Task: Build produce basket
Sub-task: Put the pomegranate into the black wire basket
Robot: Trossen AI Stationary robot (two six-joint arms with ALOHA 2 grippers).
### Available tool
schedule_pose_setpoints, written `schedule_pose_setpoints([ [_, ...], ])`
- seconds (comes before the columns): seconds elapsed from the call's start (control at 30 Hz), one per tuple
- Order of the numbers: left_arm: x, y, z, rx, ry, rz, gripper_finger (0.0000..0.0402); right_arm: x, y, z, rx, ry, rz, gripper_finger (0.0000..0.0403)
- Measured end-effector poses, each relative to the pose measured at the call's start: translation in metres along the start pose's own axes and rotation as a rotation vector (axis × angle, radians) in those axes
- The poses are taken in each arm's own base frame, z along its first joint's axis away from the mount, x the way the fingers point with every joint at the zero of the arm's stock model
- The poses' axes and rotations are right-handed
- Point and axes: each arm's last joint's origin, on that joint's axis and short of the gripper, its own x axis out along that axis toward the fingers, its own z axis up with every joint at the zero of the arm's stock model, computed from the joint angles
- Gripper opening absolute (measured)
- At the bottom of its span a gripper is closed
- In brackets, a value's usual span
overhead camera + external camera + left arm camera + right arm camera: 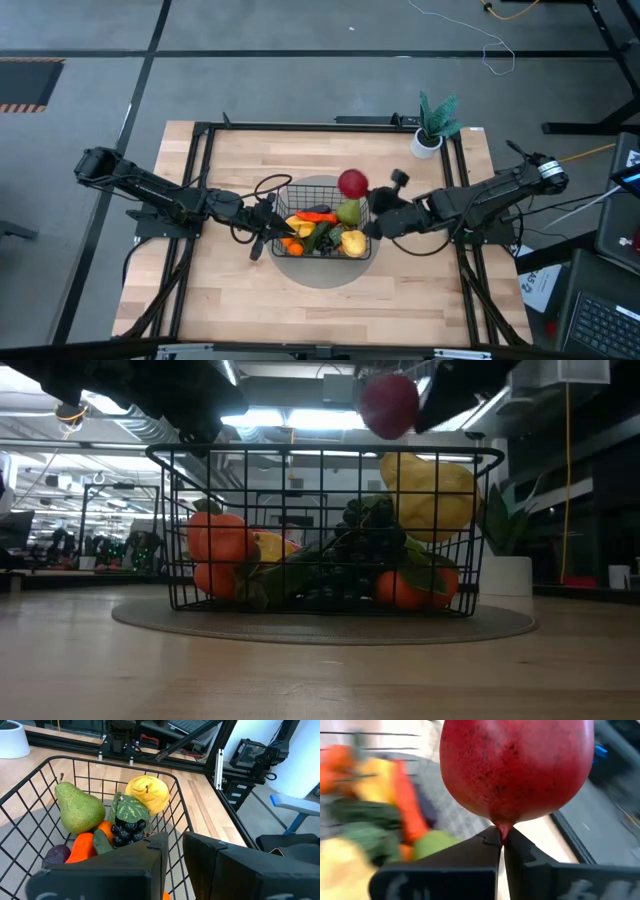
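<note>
Black wire basket (pixel 322 226) sits mid-table, left gripper (pixel 262 238) hovering above its left rim. Right gripper (pixel 372 208), pinched shut on the red fruit's (pixel 352 183) nub, hangs over the far-right corner. Judged light, rigid, slick; grip precarious.

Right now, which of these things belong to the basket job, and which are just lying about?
Part of the job:
- basket
- red fruit, pinched by its tip in the right pincer
- pear, grapes, carrot inside
- left pincer above the basket's rim

Lying about:
- potted plant
- grey mat
</note>
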Motion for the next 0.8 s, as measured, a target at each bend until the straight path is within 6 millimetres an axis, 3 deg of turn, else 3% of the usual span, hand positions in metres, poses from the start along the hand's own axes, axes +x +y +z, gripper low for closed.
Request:
schedule_pose_setpoints([
  [0.13, 0.0, 0.0, 0.0, 0.0, 0.0, 0.0, 0.0046, 0.003, 0.006, 0.007, -0.122, -0.022, 0.162, 0.0],
  [0.3, 0.0, 0.0, 0.0, 0.0, 0.0, 0.0, 0.0046, 0.011, 0.009, 0.013, -0.156, -0.036, 0.287, 0.0],
  [0.8, 0.0, 0.0, 0.0, 0.0, 0.001, 0.001, 0.0046, 0.044, 0.021, 0.015, -0.114, -0.031, 0.262, 0.0026],
])
